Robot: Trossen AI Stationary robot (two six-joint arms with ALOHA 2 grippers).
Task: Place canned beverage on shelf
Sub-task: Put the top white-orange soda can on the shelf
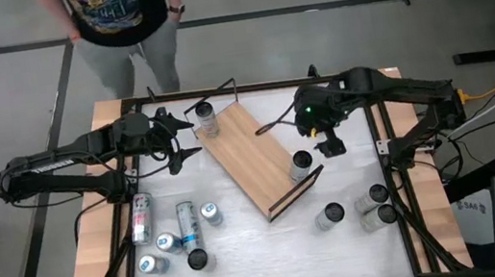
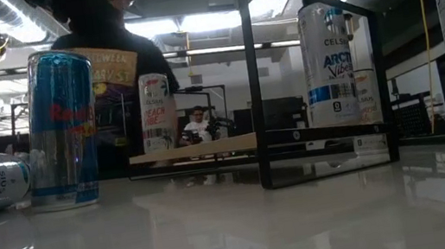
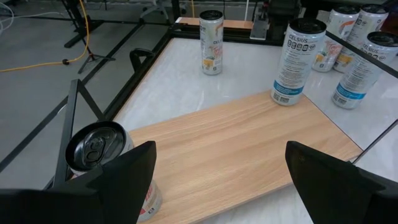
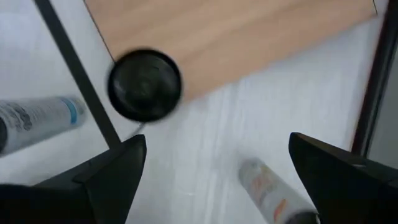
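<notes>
Shelf [image 1: 255,160] lies diagonally mid-table, two cans already standing on it: one at the far end [image 1: 206,117], one at the near end [image 1: 302,164]. Both upright by the wire rails, probably so the middle stays free for more.

Left gripper [image 1: 185,139] hangs just beside the far-end can, fingers spread, holding nothing; in the left wrist view that can [image 3: 99,149] sits close by its fingers, looks just set down. Right gripper [image 1: 330,142] hovers just beside and above the near-end can, jaws wide, empty; the right wrist view looks down on its dark lid [image 4: 144,84] at the board's edge.

Judgement: both arms are between placements. Spare cans wait on the table: a group [image 1: 176,234] on the left gripper's side, four [image 1: 360,210] on the right gripper's side, one of them close under that gripper.

Person [image 1: 119,20] stands behind the table.
</notes>
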